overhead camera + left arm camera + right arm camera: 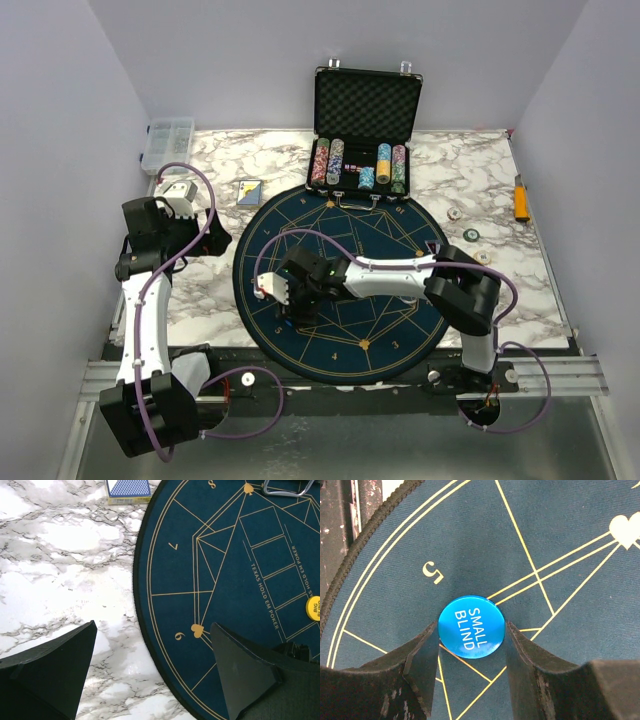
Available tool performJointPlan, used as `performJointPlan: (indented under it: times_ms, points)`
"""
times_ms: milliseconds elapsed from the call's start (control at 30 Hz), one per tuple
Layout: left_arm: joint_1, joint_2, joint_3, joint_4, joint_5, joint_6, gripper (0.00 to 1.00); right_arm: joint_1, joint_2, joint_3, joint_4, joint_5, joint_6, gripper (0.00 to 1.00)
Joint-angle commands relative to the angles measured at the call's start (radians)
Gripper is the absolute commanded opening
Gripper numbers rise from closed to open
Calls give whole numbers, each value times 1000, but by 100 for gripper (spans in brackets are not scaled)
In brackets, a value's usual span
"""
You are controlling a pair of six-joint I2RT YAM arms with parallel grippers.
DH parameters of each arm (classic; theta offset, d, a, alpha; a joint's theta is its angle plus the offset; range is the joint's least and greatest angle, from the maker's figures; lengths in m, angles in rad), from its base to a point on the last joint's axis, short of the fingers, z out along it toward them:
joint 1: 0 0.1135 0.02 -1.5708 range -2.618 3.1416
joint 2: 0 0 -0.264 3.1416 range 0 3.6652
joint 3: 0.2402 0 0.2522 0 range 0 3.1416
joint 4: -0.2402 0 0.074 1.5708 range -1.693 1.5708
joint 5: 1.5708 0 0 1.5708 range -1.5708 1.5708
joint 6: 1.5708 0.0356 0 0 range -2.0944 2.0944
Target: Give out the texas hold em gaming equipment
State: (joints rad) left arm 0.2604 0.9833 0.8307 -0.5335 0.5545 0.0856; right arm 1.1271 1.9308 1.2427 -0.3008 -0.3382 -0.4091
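Note:
My right gripper [472, 635] is low over the dark-blue mat [560, 540] near the number 5. Its fingers touch both sides of a blue "SMALL BLIND" disc [471, 626], which lies flat just above or on the mat. In the top view this gripper [287, 292] reaches to the mat's left part and hides the disc. My left gripper [152, 645] is open and empty, above the mat's left edge near the 6; it shows in the top view [213, 240] too. A yellow "BIG BLIND" disc [313, 608] lies on the mat.
An open chip case [365, 110] with chip stacks stands at the back. A blue card box [249, 191] lies left of the mat [300, 215]. Three loose discs [470, 236] lie to the right, with a yellow-handled tool [521, 198]. A clear compartment box [167, 142] is back left.

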Motion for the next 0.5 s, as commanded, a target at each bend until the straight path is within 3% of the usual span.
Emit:
performJointPlan:
  times_ms: [0,133,233,333,467]
  points:
    - [8,4,28,3,36,-4,98,9,43,21,25,11,13,44]
    - [9,7,27,2,41,-2,98,10,51,27,22,14,16,48]
    - [10,6,26,1,43,0,98,8,43,18,22,20,19,71]
    - [11,5,25,1,48,0,98,8,10,10,16,26,27,84]
    - [11,2,24,0,51,5,98,-19,-76,-2,-12,33,40,88]
